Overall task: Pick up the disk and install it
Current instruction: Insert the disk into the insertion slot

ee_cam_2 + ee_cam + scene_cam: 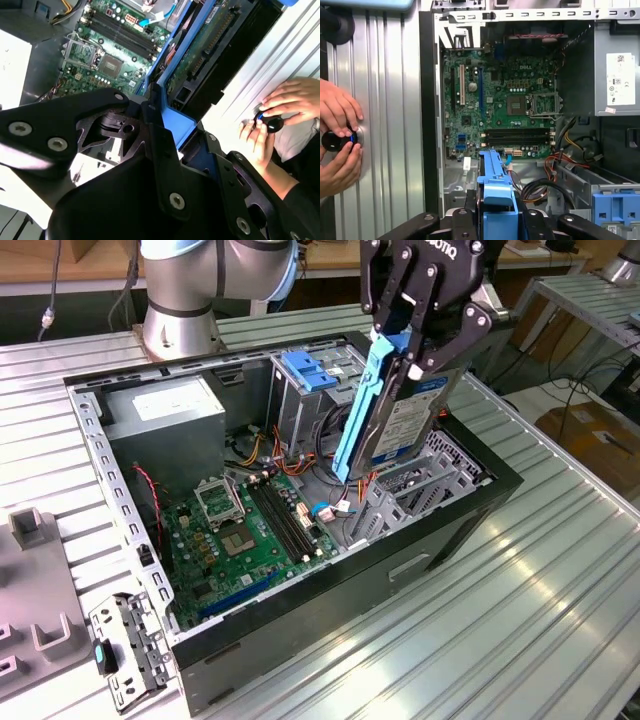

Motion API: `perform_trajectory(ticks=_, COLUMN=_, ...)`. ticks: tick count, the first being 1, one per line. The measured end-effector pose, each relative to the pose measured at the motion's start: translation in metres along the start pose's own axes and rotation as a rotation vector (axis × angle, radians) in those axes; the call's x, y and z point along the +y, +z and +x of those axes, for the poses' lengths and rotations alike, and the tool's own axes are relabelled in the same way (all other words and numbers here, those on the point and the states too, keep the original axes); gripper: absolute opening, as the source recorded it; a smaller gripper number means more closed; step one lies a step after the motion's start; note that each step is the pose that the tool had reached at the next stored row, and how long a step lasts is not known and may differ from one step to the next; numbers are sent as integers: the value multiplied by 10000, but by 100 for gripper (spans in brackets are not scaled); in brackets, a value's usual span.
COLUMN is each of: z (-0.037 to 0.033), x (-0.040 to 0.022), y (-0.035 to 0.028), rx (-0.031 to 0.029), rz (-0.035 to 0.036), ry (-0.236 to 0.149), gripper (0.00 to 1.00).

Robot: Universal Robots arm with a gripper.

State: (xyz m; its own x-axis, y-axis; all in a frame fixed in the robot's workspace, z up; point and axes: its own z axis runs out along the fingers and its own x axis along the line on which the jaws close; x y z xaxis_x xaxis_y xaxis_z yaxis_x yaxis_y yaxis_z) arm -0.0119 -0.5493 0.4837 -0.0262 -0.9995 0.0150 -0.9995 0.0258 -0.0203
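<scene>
One tool (412,335), fingers clamped tight on the one disk (400,425), blue rail and all. It hangs tilted, upper end in the grip and lower end down over the open computer case (300,625), just beside the drive cage and above the single green motherboard (250,530). One grey power supply (165,410) sits in the case's corner near the arm's base. In the first wrist view, two hands (337,112) cup one dark knob (337,141) on the ribbed tabletop (390,125).
</scene>
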Motion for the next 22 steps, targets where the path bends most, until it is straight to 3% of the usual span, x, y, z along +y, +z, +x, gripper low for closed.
perform_trajectory(ticks=6, z=9, x=-222, y=12, rx=2, rz=0, ry=-17, gripper=37)
perform_trajectory(ticks=20, z=9, x=-256, y=14, rx=2, rz=0, ry=-18, gripper=37)
perform_trajectory(ticks=22, z=8, x=-290, y=14, rx=2, rz=0, ry=-18, gripper=37)
